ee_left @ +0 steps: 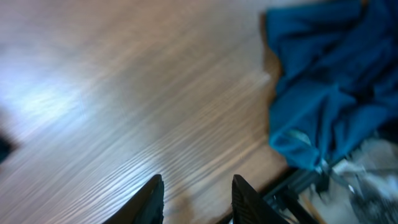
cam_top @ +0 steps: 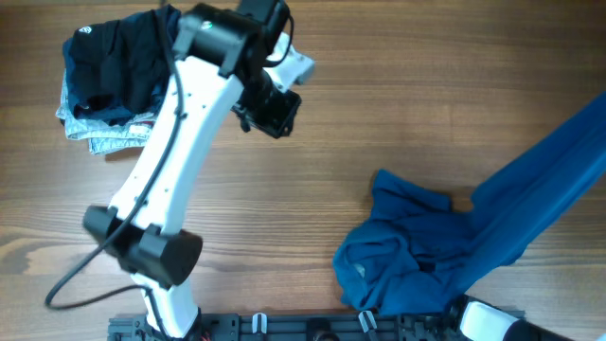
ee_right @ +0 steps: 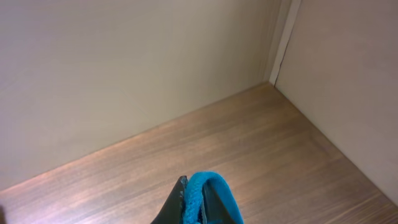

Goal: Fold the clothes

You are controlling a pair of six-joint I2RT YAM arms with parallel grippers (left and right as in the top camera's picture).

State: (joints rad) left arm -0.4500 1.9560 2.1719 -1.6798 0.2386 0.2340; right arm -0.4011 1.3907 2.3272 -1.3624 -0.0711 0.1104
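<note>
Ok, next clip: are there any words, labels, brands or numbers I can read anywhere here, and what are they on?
No text can be read in any view.
The white logo on the black garment: too small to read.
The blue shirt and the wooden table: no lettering visible.

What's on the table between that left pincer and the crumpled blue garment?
Nothing: only bare brown wooden tabletop separates the left pincer from the crumpled deep teal-blue fabric garment, as the overhead view shows.
</note>
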